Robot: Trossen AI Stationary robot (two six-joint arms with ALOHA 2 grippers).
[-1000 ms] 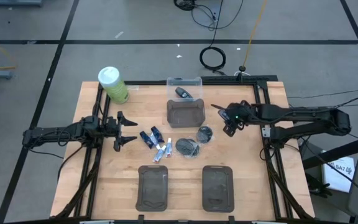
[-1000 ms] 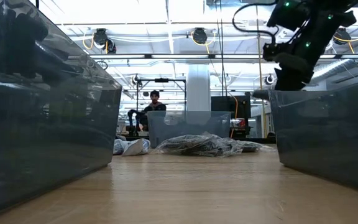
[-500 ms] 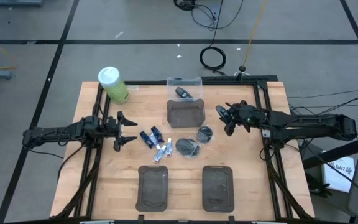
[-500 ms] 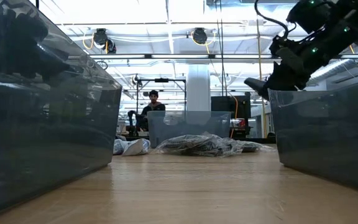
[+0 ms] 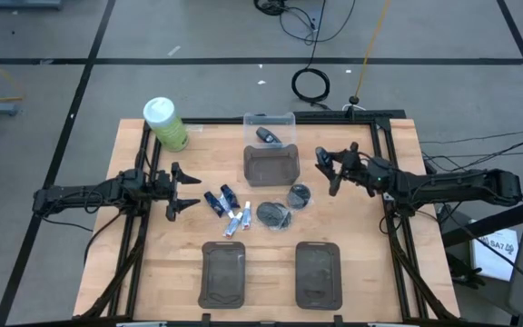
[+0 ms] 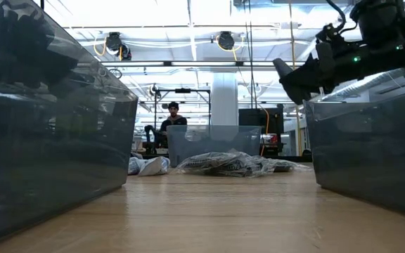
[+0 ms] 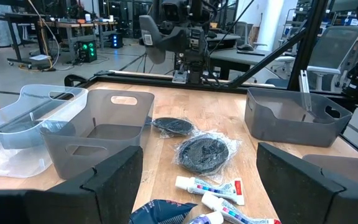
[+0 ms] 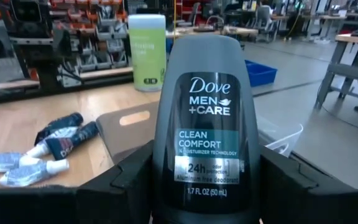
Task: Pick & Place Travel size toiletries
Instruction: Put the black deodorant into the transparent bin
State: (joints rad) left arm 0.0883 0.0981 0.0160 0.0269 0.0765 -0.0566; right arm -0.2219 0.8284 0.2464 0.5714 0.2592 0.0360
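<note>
My right gripper [image 5: 328, 170] hangs above the table's right half, level, shut on a dark grey Dove bottle [image 8: 204, 124]. The low view shows that gripper [image 6: 295, 72] high over the board. Dark blue mini tubes [image 5: 218, 200], white-and-pale-blue mini tubes [image 5: 237, 221] and two wrapped grey pots [image 5: 273, 214] lie flat on the wood at mid-table. Another small dark bottle [image 5: 266, 136] lies in a clear bin [image 5: 270, 121]. My left gripper [image 5: 184, 189] waits open at the left, level, short of the tubes. My right gripper pinches the bottle between its two fingers [image 8: 291, 180], one on each narrow side of its lower part [image 8: 161, 177]. The fingers come level from the table's right. The bottle stands upright in the hold, its label toward the wrist, lifted clear of the table.
A dark grey tray [image 5: 272, 165] stands just left of my right gripper, and two more [image 5: 223, 272] [image 5: 319, 271] sit near the front edge. A big green bottle with a white cap [image 5: 164, 123] stands at the far left. Bare wood lies right of the pots.
My right gripper has tipped from pointing down to level, its fingers swinging up and toward the table's left, keeping the bottle in its hold. The wrist itself has sunk a little.
</note>
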